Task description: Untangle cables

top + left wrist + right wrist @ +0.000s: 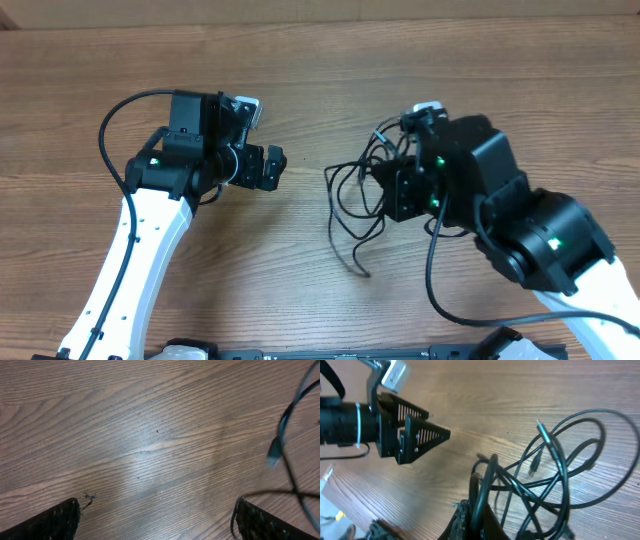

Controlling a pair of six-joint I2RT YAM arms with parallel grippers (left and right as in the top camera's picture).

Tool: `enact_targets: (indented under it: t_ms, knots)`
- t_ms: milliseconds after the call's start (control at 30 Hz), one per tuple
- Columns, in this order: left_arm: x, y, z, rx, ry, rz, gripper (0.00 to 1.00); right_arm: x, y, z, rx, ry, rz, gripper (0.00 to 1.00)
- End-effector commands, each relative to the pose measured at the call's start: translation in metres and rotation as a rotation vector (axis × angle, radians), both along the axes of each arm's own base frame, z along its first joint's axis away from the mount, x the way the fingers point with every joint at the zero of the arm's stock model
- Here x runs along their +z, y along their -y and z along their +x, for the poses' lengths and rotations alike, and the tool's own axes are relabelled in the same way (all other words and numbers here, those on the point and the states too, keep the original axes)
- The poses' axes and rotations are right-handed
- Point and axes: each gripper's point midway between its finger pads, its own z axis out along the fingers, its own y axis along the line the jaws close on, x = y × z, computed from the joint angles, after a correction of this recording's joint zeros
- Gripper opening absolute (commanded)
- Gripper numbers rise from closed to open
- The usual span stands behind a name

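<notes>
The thin, black, flexible cables (352, 205) hang in a loose tangle above the brown wood-grain bench (300, 60). They hang a little right of its middle, well away from every edge. Their loops cross over one another, and one loose end trails toward the near edge. Small plug ends (536, 464) dangle among the strands.

My right claw (470, 515) is clenched on the cables at the tangle's right side. In my right wrist view a strand rises out of my closed fingers, and the rest of the snarl spreads beyond them. From overhead my own wrist hides these fingers.

My left claw (272, 166) hovers left of the tangle, apart from it. Its fingers are spread wide with nothing between them, and the tips point toward the cables. My left wrist view shows bare wood grain between those fingers, and a blurred strand with a pale plug (273, 455) hangs at the right of that view.
</notes>
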Motion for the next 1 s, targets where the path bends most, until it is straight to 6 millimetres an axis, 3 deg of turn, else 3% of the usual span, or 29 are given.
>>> enact_targets:
  t_ms: [0,133,200,267,400,667,967]
  knots:
    - [0.002,0.007,-0.005,-0.007,-0.019,-0.044,1.0,0.004,-0.005,0.001,0.051,0.025,-0.006,0.04]
    - [0.016,0.04,-0.02,-0.149,-0.044,-0.222,0.99,0.002,-0.008,0.004,0.052,0.022,-0.007,0.04]
    - [0.041,0.073,-0.042,-0.482,0.07,-0.353,1.0,0.0,-0.009,0.005,0.054,0.016,-0.008,0.04]
    - [0.052,0.085,-0.059,-0.668,0.158,-0.403,1.0,-0.001,-0.009,0.005,0.056,0.014,-0.007,0.04]
    - [0.047,0.083,-0.064,-0.715,0.176,-0.365,0.99,0.0,-0.011,0.003,0.065,0.009,0.0,0.04]
    - [0.042,0.089,-0.075,-0.847,0.236,-0.298,1.0,0.01,-0.032,-0.01,0.175,-0.015,0.102,0.04]
    - [0.032,0.086,-0.059,-0.838,0.279,-0.169,1.0,0.017,-0.047,-0.03,0.29,-0.068,0.19,0.04]
